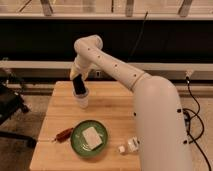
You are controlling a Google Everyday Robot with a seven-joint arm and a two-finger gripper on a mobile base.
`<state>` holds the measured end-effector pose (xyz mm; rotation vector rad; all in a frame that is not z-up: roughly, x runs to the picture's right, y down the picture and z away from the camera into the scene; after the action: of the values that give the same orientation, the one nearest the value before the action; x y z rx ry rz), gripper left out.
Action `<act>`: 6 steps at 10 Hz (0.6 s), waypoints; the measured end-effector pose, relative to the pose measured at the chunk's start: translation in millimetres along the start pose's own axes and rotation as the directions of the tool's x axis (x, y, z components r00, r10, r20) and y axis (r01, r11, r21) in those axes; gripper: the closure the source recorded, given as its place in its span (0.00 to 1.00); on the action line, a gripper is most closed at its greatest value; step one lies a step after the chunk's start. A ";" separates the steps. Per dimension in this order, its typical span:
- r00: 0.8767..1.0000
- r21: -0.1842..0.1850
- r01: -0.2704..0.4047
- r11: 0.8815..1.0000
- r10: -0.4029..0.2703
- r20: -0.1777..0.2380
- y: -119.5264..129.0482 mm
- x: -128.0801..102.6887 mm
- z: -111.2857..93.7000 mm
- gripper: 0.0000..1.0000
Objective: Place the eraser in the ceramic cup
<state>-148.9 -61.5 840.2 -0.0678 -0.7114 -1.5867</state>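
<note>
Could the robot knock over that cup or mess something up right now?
Maybe. The gripper sits right at the mouth of the ceramic cup, so lifting away crookedly could catch the rim and tip it. The cup also stands on the wooden table just above the green plate, so a tipped cup might roll onto it. I can still see the eraser at the cup's mouth, so it may not have dropped in yet.
</note>
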 end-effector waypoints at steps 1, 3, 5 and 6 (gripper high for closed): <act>1.000 0.002 -0.002 1.000 0.002 -0.001 0.7 0.7 2.0 0.69; 1.000 0.003 -0.005 1.000 0.005 -0.003 3.0 1.8 4.7 0.49; 1.000 0.001 -0.007 1.000 0.007 -0.004 7.8 1.9 6.6 0.29; 1.000 0.000 -0.008 1.000 0.008 -0.003 11.5 0.9 7.4 0.22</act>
<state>-141.2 -58.5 851.2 -0.0682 -0.7078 -1.5786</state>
